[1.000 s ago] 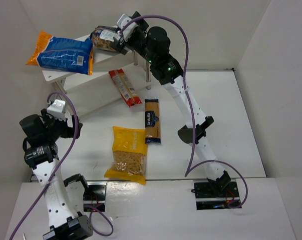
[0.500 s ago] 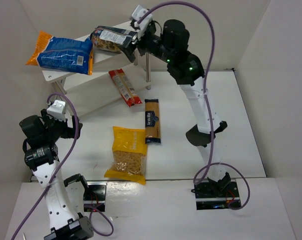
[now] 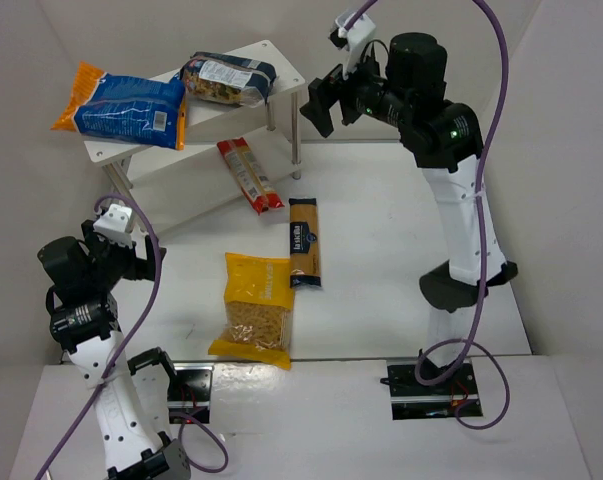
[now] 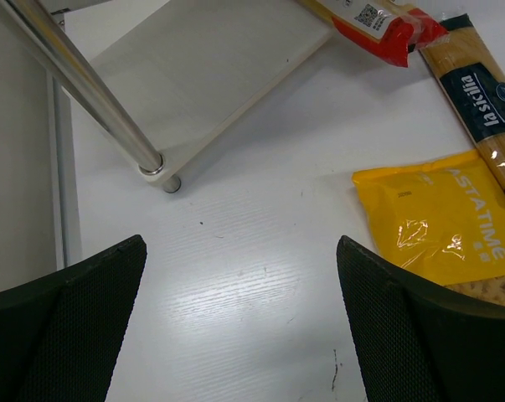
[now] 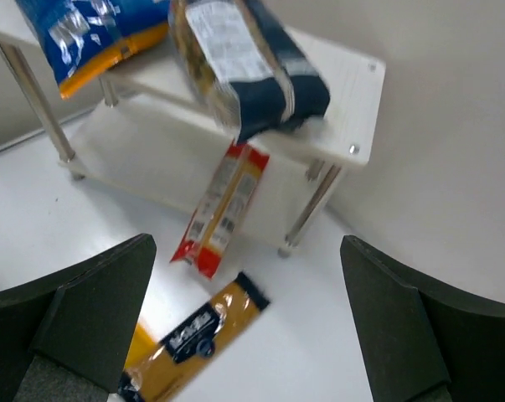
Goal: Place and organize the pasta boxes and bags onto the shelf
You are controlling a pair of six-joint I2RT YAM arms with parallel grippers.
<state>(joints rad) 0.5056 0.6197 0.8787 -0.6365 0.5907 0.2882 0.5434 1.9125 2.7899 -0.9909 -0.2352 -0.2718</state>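
White worktop (image 3: pixel 381 230) holds yellow windowed bag (image 3: pixel 256 310) and slim orange-brown box (image 3: pixel 304 243); clear bag (image 3: pixel 226 80), big orange-blue bag (image 3: pixel 126 105) on shelf (image 3: pixel 279 62) top, thin red packet (image 3: pixel 248 175) seemingly overhanging lower board; left pincer (image 4: pixel 241 247), right pincer (image 5: pixel 248 243) apart, empty; next likely: fetch box.

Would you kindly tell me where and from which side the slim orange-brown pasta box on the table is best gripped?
Probably across its narrow width, at the far half of the slim orange-brown box, coming straight down: it lies flat, and the yellow windowed bag crowds its near left edge.
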